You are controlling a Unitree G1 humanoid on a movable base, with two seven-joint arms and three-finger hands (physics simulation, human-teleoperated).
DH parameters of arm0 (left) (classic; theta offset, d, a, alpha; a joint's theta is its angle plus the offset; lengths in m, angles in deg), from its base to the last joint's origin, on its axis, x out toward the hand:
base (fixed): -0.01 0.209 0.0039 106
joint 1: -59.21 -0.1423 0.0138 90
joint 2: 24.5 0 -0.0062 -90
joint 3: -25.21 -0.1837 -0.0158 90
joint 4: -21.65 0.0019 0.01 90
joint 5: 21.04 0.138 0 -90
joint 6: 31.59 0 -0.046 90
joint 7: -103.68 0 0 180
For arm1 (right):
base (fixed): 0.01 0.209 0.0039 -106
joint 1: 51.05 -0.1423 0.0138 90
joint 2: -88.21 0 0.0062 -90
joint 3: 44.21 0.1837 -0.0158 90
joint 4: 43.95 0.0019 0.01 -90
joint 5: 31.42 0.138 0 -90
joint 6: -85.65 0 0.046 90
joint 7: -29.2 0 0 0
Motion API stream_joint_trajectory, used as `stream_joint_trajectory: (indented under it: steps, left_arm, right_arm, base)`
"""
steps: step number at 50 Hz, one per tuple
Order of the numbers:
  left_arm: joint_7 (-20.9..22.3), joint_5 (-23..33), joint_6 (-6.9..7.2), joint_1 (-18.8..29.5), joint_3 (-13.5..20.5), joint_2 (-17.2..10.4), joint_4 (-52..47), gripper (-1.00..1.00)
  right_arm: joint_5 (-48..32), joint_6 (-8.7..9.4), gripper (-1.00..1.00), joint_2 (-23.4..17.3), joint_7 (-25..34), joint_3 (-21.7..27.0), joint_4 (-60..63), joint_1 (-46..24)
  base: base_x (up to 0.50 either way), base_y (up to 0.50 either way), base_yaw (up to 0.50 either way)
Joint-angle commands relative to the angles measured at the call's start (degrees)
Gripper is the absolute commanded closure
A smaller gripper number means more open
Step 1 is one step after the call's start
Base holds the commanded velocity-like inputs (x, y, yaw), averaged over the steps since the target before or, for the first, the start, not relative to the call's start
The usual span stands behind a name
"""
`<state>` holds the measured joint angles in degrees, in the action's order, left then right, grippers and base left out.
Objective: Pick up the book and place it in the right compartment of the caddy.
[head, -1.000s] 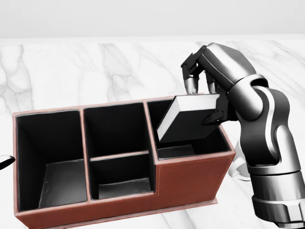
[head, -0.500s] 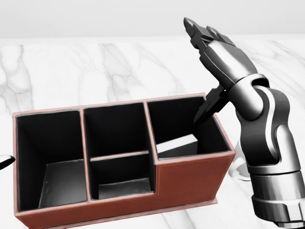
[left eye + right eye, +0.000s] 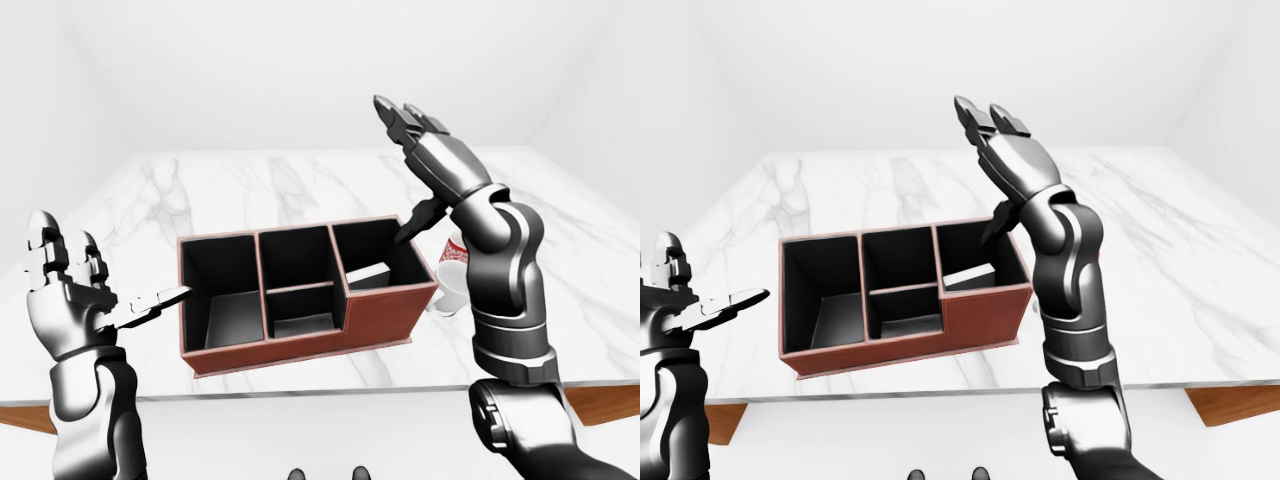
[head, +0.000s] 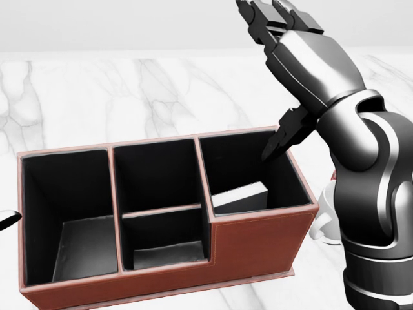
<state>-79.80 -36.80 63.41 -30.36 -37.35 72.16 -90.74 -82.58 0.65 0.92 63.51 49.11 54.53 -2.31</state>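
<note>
A plain white room with bare walls surrounds a white marble surface (image 3: 250,190) veined in grey, its wooden edge showing at the lower corners of the eye views. On it sits a reddish-brown caddy (image 4: 255,248) with black-lined compartments: one tall compartment at the left, a middle section split into two smaller cells, and a wider compartment at the right. The book (image 4: 240,196) lies inside the right compartment, low against the wall nearest the bottom of the head view, its pale page edge showing and its body tilted a little; nothing is touching it. The right hand (image 4: 284,39) is raised above and just to the right of that compartment, empty, with its fingers (image 4: 258,22) spread and pointing toward the top of the head view, while its dark thumb angles downward over the compartment's upper right corner without reaching the book. The left hand (image 3: 75,300) is held up well to the left of the caddy in the left-eye view, fingers extended upward and thumb stretched toward the caddy's left wall, holding nothing. Behind the right forearm, beside the caddy's right end, a white cup (image 3: 452,280) with a red marking stands on the marble, mostly hidden by the arm.
</note>
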Motion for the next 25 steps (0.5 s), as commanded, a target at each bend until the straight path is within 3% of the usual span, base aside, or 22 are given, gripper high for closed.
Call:
stream_joint_trajectory:
  steps: [1, 25]
  left_arm:
    - [-0.02, 0.21, 0.00, -0.03, -0.21, 0.07, 0.14, -1.00]
    - [0.03, 0.12, 0.00, -0.09, -0.08, 0.04, 0.14, -1.00]
  right_arm:
    - [0.93, 0.00, -1.00, 0.73, 0.30, 0.77, 5.31, 0.64]
    - [2.16, 0.00, -1.00, 0.53, -0.54, 0.14, 5.53, 1.75]
  base:
    - [0.00, 0.00, 0.00]
    - [0.00, 0.00, 0.00]
